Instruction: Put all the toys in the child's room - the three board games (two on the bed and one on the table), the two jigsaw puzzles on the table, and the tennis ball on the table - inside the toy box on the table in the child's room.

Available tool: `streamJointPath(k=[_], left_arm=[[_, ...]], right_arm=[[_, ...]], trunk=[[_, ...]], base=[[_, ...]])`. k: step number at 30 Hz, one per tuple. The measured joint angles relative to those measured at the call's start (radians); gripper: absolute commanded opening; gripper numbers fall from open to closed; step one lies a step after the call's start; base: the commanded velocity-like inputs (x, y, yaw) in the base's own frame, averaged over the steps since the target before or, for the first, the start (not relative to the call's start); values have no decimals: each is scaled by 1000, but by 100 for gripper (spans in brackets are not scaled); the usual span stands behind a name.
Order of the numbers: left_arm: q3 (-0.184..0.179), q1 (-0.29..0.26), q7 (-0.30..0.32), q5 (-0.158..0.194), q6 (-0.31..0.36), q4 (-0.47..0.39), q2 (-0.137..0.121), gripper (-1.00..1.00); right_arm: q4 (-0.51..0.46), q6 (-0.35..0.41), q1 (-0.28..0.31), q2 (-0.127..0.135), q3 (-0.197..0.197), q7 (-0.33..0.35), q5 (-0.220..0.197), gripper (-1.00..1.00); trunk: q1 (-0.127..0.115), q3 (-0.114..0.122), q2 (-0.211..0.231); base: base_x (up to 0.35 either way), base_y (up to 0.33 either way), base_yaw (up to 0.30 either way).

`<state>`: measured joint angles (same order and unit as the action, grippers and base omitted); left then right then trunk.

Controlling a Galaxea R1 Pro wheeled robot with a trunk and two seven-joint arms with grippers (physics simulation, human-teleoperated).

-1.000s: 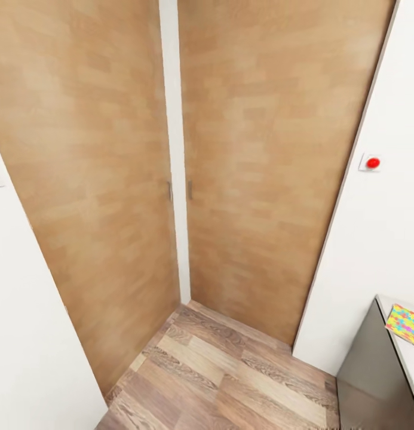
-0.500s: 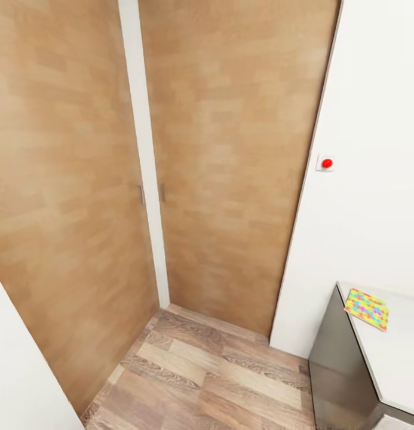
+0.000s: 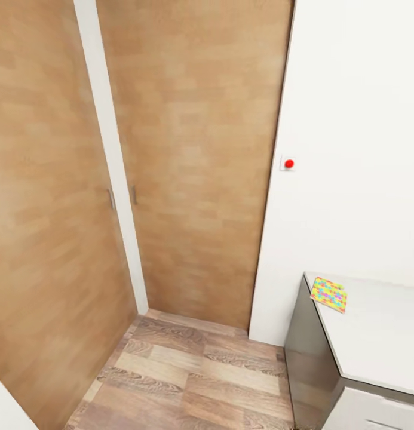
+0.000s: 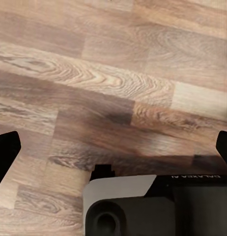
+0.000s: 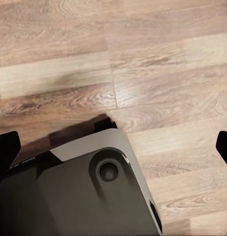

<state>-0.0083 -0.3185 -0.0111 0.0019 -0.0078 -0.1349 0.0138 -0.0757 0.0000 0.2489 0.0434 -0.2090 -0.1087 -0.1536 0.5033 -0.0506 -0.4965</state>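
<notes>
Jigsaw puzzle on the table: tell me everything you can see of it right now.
The jigsaw puzzle is a small flat square patterned in yellow, pink, blue and green interlocking pieces. It lies flat on the pale glossy top of the table, near the table's far left corner close to the white wall, turned slightly askew to the table's edges. Nothing else touches it. Its material cannot be told.

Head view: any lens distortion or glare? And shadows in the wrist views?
Head view: door edges splay outward like wide-angle distortion; no glare on the pale grey glossy table top. Left wrist view: soft dark shadow on the wood-plank floor. Right wrist view: a shadow on the floor hugs the dark robot base.
</notes>
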Motion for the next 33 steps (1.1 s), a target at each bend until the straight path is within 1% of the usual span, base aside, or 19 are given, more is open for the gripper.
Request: streamJointPath(k=[14, 23, 33], left_arm=[[2, 0, 0, 2, 2, 0, 0, 100], [3, 0, 0, 2, 1, 0, 0, 100], [3, 0, 0, 2, 1, 0, 0, 100]], right_arm=[[0, -1, 1, -1, 0, 0, 0, 100], [0, -2, 1, 0, 0, 0, 0, 100], [0, -1, 1, 0, 0, 0, 0, 100]], trunk=[[-54, 43, 97], [-54, 43, 98], [-54, 43, 98]], base=[[-1, 0, -288], [-158, 0, -288], [-30, 0, -288]])
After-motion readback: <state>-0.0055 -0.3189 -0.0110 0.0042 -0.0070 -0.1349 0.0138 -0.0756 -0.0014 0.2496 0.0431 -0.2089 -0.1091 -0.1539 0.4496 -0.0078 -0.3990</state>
